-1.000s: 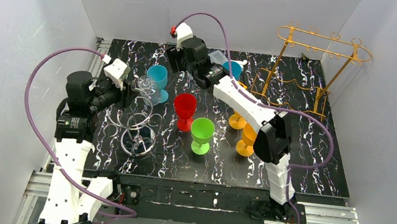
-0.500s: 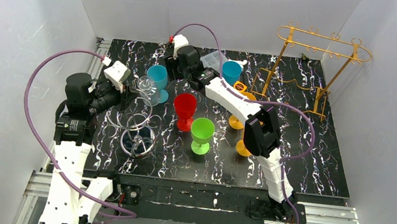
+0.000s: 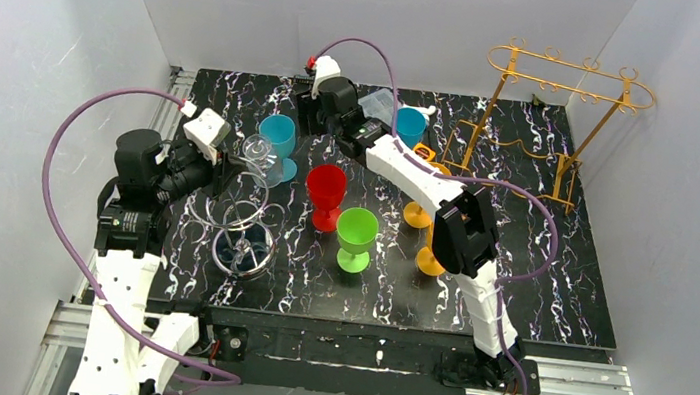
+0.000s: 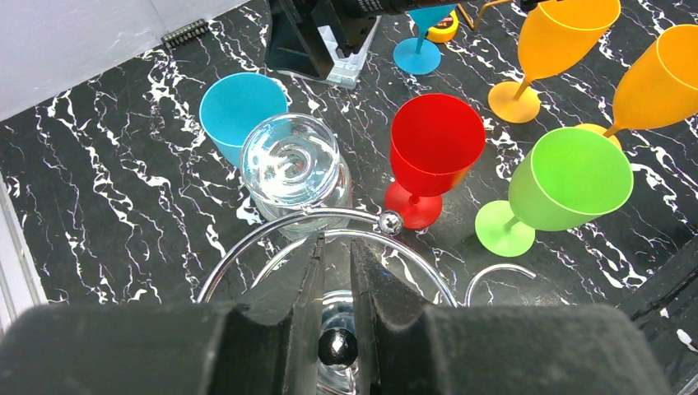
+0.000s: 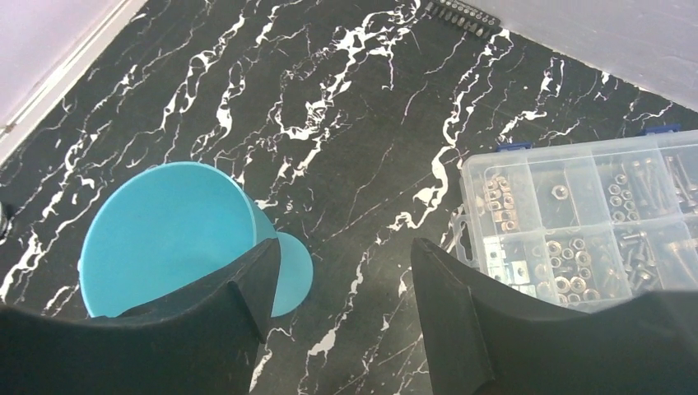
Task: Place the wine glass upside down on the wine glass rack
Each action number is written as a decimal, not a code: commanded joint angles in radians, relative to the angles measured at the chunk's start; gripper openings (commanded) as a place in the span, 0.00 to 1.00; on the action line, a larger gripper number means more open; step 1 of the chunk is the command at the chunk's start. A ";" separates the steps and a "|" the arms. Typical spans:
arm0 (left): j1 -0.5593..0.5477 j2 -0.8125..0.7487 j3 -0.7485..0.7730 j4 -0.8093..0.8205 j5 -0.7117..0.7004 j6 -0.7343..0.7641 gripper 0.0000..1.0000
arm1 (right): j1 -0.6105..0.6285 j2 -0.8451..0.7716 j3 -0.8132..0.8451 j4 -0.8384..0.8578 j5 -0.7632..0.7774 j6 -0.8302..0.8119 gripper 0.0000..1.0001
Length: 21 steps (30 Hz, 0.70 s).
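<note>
A clear wine glass lies tilted over the chrome wire rack at the table's left. In the left wrist view its bowl sits just beyond my fingertips, above a chrome ring of the rack. My left gripper is nearly shut, with clear glass and a dark ball showing between the fingers. My right gripper is open and empty at the back, hovering beside a blue glass.
A gold wire rack stands at the back right. Red, green, two orange and two blue glasses stand mid-table. A clear parts box lies at the back.
My right arm has pulled its elbow in and lowered its wrist slightly. My left gripper and the clear glass have stayed in place.
</note>
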 commanded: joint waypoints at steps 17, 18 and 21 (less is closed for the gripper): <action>-0.001 -0.002 0.042 0.046 0.042 -0.012 0.00 | 0.001 0.085 0.144 -0.012 -0.142 0.105 0.64; -0.001 -0.001 0.043 0.048 0.042 -0.012 0.00 | 0.001 0.095 0.150 -0.020 -0.154 0.108 0.64; -0.001 0.000 0.048 0.050 0.041 -0.013 0.00 | 0.003 0.128 0.177 -0.061 -0.175 0.110 0.62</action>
